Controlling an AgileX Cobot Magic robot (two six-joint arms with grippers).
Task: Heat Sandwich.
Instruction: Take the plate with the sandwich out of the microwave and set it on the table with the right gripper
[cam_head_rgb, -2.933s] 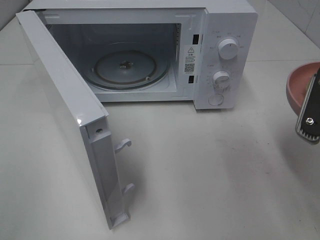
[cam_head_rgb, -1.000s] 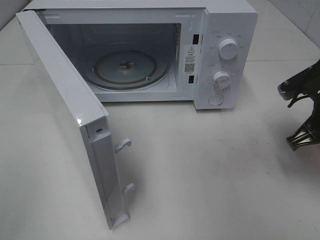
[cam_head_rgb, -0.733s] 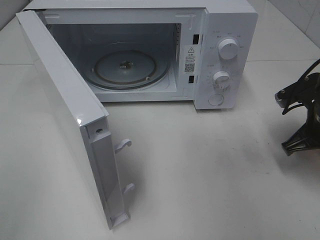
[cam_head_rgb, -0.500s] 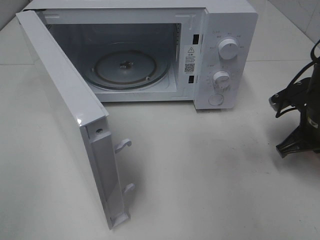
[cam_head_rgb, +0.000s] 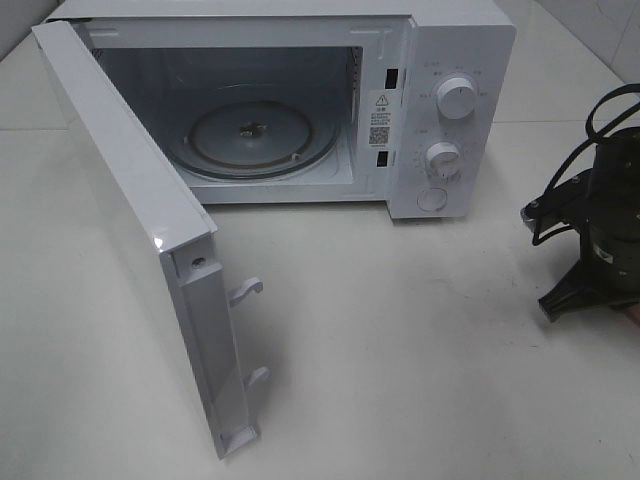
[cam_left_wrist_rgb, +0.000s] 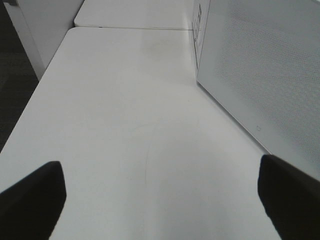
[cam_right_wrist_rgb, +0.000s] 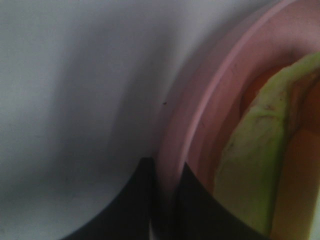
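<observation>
Two black grippers show here, and only one has anything in it. The right gripper (cam_right_wrist_rgb: 162, 200), seen close in its wrist view, has its dark fingers (cam_right_wrist_rgb: 132, 200) pressed together on the rim of a salmon-pink round plate (cam_right_wrist_rgb: 200, 115), one finger outside the rim and one inside. On that plate lies the sandwich (cam_right_wrist_rgb: 255, 155), a yellowish-tan piece with a green tinge, resting against the inner slope near the pinched rim; the view is blurred and very near, so its full shape is hard to tell.

In the high view the right arm (cam_head_rgb: 600, 230), black with looping cables, sits at the frame's edge, well to the right of the white countertop microwave oven (cam_head_rgb: 440, 110), past the side with the two round white control knobs (cam_head_rgb: 456, 98). The plate is hardly visible from there, perhaps a pink sliver at the edge.

The microwave's white door (cam_head_rgb: 130, 230) stands swung wide open on its left side, its two latch hooks (cam_head_rgb: 246, 290) pointing outward. Inside, the round glass turntable (cam_head_rgb: 250, 138) lies bare on the cavity floor.

The left gripper (cam_left_wrist_rgb: 160, 200) has its black fingertips (cam_left_wrist_rgb: 32, 200) spread wide apart over the white table (cam_left_wrist_rgb: 125, 125), holding nothing, just beside the door's perforated outer face (cam_left_wrist_rgb: 265, 75).
</observation>
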